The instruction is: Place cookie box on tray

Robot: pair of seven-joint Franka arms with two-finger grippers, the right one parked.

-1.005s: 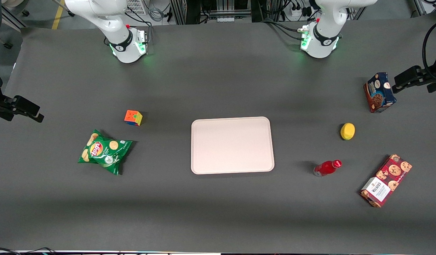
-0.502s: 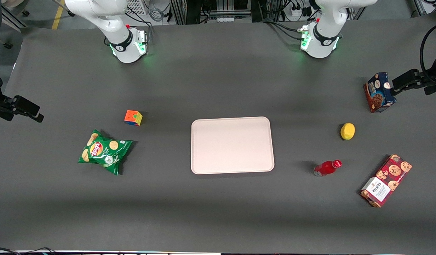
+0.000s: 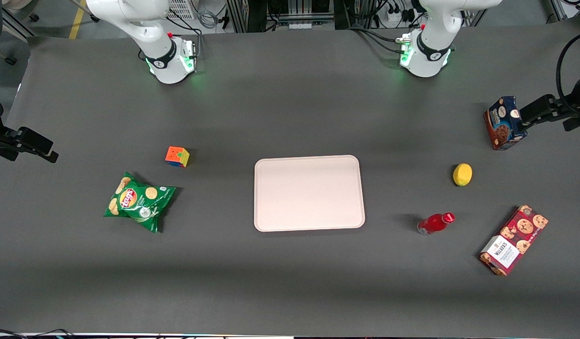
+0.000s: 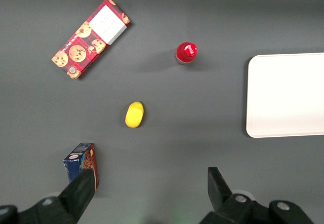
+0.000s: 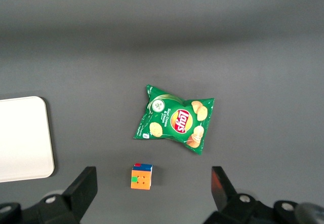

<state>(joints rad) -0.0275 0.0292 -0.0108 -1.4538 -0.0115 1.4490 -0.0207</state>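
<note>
The cookie box (image 3: 504, 123) is a small navy carton with a brown cookie front, standing near the working arm's end of the table. It also shows in the left wrist view, cookie box (image 4: 81, 164), partly covered by one finger (image 4: 81, 191). My left gripper (image 3: 530, 113) hangs high above the table, beside and over the box's edge. In the wrist view the gripper (image 4: 151, 186) is open wide with nothing between its fingers. The pale pinkish-cream tray (image 3: 309, 193) lies flat at the table's middle and holds nothing; part of the tray (image 4: 286, 95) shows in the wrist view.
A yellow lemon-like object (image 3: 462, 174), a red bottle (image 3: 435, 223) and a longer red cookie box (image 3: 513, 240) lie between the navy box and the front camera. A chips bag (image 3: 138, 201) and a colour cube (image 3: 177, 156) sit toward the parked arm's end.
My left gripper has crept sideways toward the cookie box, and its tip now overlaps the box's edge in the front view. Nothing on the table has moved.
</note>
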